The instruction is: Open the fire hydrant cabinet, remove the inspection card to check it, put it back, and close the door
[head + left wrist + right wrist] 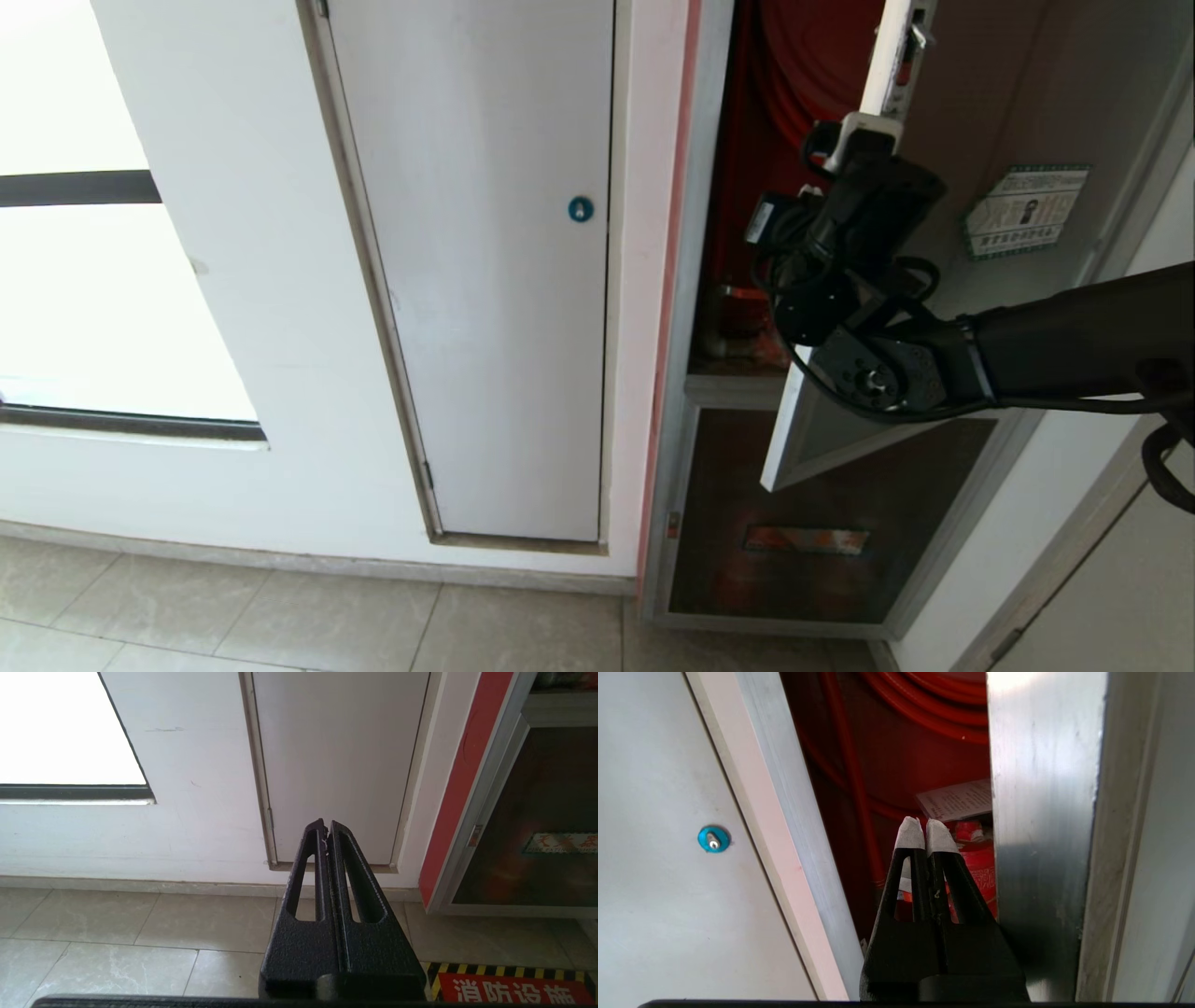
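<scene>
The door [943, 280] of the fire hydrant cabinet [747, 187] is standing partly ajar, its edge just beside the right gripper [925, 833], whose fingers are pressed together on nothing. The inspection card [957, 800] is lying inside, near the red hose. Swinging the door wider first looks wise. The left gripper [325, 833] is hanging parked, pressed together, over the floor.

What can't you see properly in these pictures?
- Inspection card: right wrist view, partly hidden behind the door frame; print too small to read.
- Hose reel: cut off by the top edge.
- Sticker on the door: head view, writing too small.
</scene>
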